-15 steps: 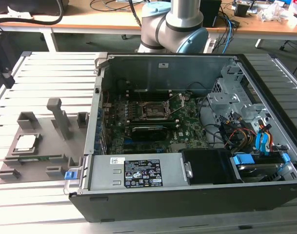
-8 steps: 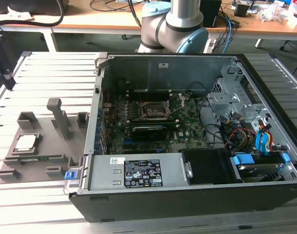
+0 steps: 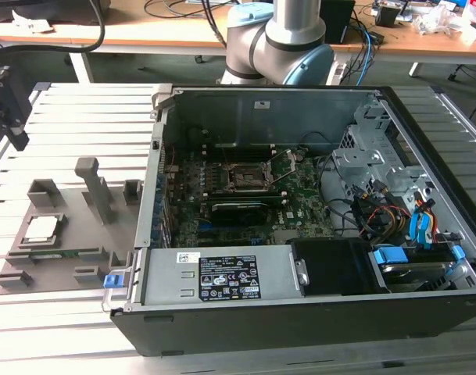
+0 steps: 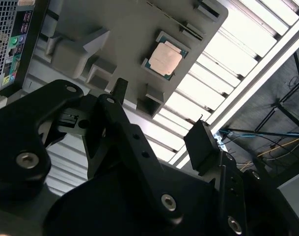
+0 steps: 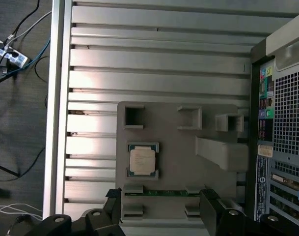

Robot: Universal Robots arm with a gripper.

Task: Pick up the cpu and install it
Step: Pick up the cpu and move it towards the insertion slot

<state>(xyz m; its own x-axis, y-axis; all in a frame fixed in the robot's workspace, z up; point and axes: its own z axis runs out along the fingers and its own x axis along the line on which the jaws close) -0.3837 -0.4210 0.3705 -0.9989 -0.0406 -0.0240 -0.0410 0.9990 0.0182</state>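
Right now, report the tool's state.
Tool: open, holding nothing; the cpu lies in its grey holder.

Exterior view: bright, even overhead room light; slatted counter [image 3: 81, 101] pale, no hard shadows. Computer case [image 3: 222, 312] interior dimmer, walls shading the motherboard [image 3: 245, 195] edges.
Second wrist view: heavy glare on counter slats, blown to white; gripper [image 4: 161, 110] near-black against it, detail lost exc. glints on screws; cpu [image 4: 165, 59] lid w/ warm sheen.
First wrist view: glare patches on slats nr the dark floor [image 5: 16, 123]; grey holder block [image 5: 178, 147] evenly lit, soft shadows in its pockets.
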